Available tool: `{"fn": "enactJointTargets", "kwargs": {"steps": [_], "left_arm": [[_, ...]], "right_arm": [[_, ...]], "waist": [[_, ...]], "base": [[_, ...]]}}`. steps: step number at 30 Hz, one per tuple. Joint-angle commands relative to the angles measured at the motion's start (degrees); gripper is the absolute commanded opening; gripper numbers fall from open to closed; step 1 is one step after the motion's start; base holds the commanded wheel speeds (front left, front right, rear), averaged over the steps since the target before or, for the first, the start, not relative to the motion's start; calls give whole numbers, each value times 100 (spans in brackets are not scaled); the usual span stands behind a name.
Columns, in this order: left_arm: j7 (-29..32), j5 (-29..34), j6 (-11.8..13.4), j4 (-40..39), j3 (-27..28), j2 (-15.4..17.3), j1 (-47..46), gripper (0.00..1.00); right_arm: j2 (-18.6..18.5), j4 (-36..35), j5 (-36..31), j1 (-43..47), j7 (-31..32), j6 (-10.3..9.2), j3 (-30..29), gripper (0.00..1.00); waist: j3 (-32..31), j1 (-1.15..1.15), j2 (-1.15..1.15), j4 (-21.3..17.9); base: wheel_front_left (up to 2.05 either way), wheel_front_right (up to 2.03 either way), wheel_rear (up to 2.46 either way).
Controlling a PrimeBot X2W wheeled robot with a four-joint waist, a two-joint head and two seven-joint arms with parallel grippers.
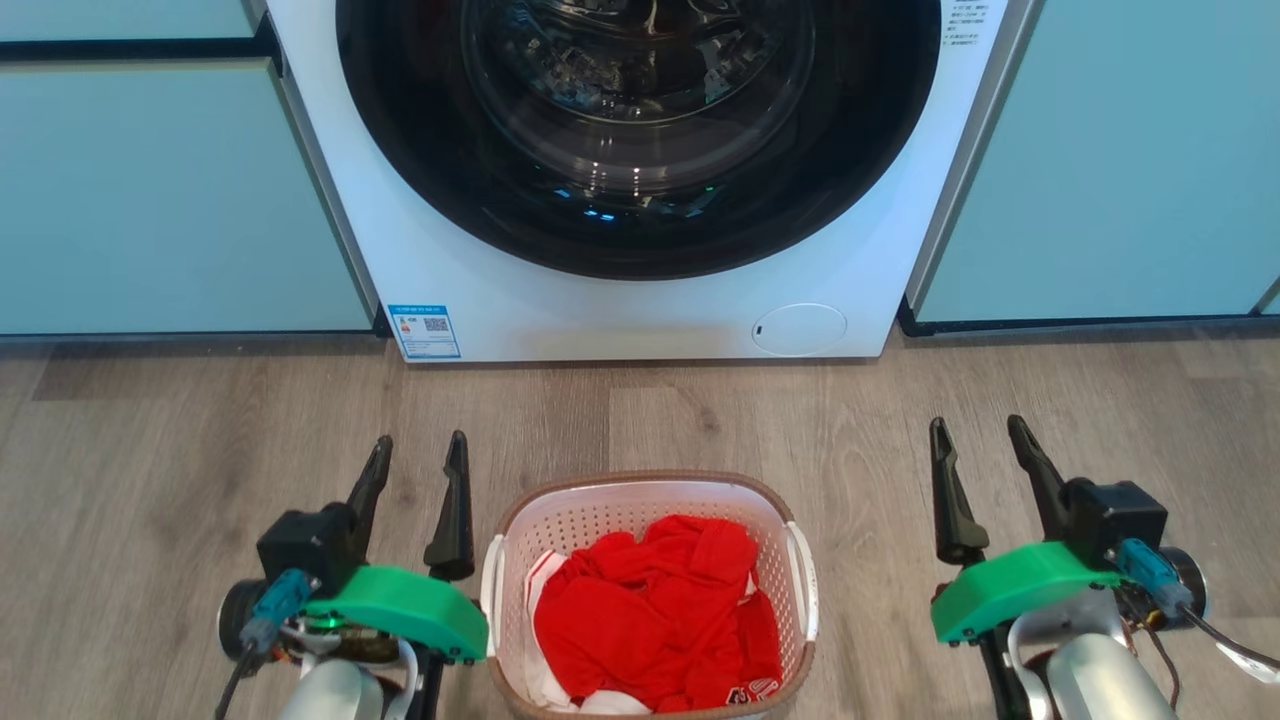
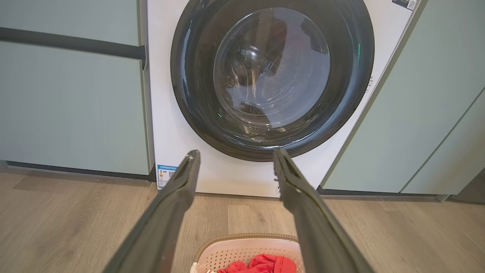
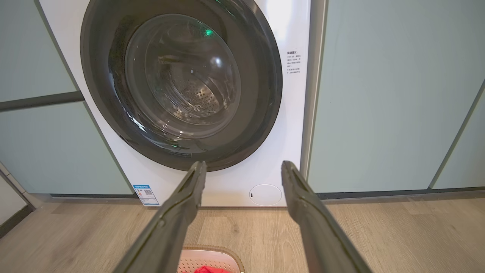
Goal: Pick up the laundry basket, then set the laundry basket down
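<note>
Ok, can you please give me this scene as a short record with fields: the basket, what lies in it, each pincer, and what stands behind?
basket: laundry basket, standing on the wooden floor, not lifted
contents: red clothes, heaped loosely
left pincer: open, holding nothing, close beside the basket's left side
right pincer: open, holding nothing, farther off on the basket's right side
behind: white washing machine, its round door shut, between pale green cabinets

Parted right hand (image 3: 244, 167), washer (image 3: 182, 94) beyond
</note>
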Motion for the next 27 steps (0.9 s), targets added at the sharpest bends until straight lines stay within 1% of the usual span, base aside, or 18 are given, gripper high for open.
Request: {"fn": "enactJointTargets", "kwargs": {"steps": [1,11,12,15,27], "left_arm": [[-29,-63,-11,-161,218,16,-310,100],[-29,-86,-21,-172,213,16,-313,100],[0,-60,1,10,5,-1,0,0],[2,-62,0,255,-37,-4,116,0],[192,-780,-76,242,144,10,68,0]], "right_arm": [[29,-151,-60,-187,-69,23,83,100],[29,-131,-82,-190,-69,23,92,100],[1,25,-55,0,0,0,-17,0],[1,277,-43,71,11,0,20,0],[-38,260,759,41,164,2,-56,0]], "waist": [[-4,0,0,8],[3,0,0,30],[3,0,0,30],[3,0,0,30],[25,0,0,10]], "base": [[0,0,0],[0,0,0],[0,0,0],[0,0,0],[0,0,0]]}}
